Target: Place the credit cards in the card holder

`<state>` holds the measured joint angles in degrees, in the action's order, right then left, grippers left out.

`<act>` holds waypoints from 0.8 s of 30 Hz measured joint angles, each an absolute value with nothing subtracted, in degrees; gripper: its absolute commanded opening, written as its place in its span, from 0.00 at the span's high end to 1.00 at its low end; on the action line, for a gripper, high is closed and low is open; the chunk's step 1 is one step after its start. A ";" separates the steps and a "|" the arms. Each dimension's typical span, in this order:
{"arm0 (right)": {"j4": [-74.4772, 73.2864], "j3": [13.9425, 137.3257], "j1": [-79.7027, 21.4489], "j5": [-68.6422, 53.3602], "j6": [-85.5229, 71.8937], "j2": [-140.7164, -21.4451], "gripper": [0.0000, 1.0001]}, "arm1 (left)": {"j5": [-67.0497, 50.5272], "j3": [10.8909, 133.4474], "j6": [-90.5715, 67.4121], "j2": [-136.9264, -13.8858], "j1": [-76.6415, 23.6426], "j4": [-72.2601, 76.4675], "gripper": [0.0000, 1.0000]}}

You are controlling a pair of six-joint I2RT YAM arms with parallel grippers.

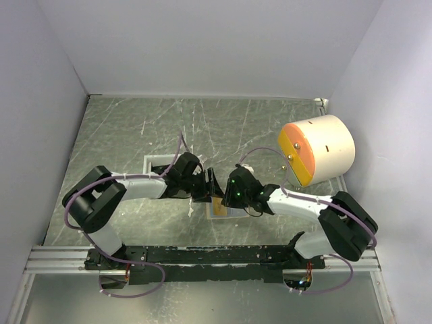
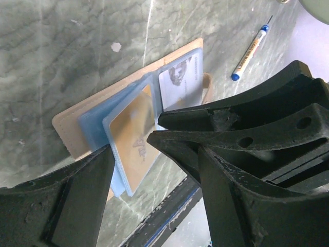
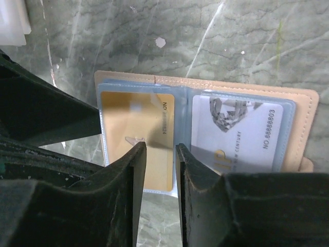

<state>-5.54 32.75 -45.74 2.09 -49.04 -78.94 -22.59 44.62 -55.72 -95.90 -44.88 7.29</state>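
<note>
- Left gripper [image 2: 127, 145] stood wide open, clamping nothing, its tips at the edge of the open holder [image 3: 306, 118].
- The holder lay open at table centre beneath both grippers, clear sleeves up, the gold card's one tilted, its long axis running 9 to 3 in the right wrist view.
- A gold card [image 3: 133, 113] appeared seated in the 9 o'clock sleeve, a grey card [image 3: 236, 134] in the 3 o'clock one.
- Right gripper [image 3: 160, 154] had its jaws parted a sliver with nothing seen between them. The gold card lay at 12 o'clock from its tips, which made it seem the nearer arm.
- The grey card read "CENTURY" and "NO.8888803". The gold card's number and the print on the pen [image 2: 250, 49] were too faint to read.
</note>
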 measured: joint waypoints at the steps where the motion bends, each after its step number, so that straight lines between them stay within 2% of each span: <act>1: -6.15 32.75 -45.74 2.37 -48.88 -78.24 0.68 | -22.87 44.64 -56.01 -95.90 -44.95 7.49 0.24; 7: -8.67 32.75 -45.71 4.05 -48.18 -74.81 0.62 | -23.88 45.78 -56.27 -95.61 -45.10 7.55 0.24; 15: -13.19 32.62 -45.69 6.31 -46.50 -69.06 0.60 | -26.20 47.44 -56.62 -95.61 -45.63 8.23 0.23; 24: -24.36 31.86 -45.08 11.79 -46.15 -53.71 0.60 | -29.15 53.60 -57.04 -98.00 -48.64 9.76 0.24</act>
<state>-24.36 31.86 -45.08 11.79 -46.15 -53.71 -29.15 53.60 -57.04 -98.00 -48.64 9.76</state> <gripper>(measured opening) 0.396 0.764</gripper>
